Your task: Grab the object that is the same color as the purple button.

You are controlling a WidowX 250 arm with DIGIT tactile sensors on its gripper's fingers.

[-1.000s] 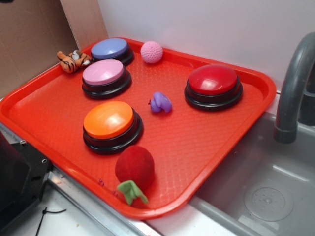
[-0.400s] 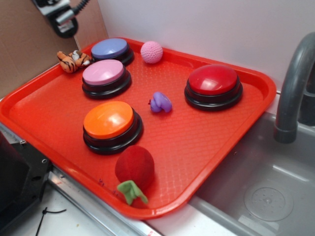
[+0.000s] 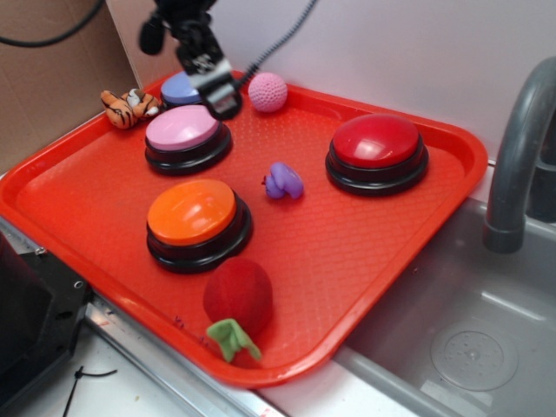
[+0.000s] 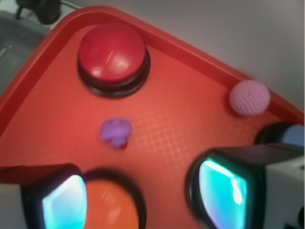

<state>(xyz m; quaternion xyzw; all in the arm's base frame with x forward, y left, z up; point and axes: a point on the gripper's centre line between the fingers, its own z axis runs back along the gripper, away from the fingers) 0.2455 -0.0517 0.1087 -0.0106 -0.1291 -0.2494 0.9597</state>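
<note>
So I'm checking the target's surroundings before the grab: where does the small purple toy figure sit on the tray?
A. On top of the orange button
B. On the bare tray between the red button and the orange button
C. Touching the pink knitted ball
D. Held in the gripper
B: the purple toy figure lies on the bare floor of the tray, apart from the red button and orange button, with the gripper up near the back buttons.

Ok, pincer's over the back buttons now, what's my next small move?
Probably bring the pincer forward toward the purple toy, which lies alone between the orange button and the red button. In the wrist view the pincer is open with nothing between its fingers.
</note>
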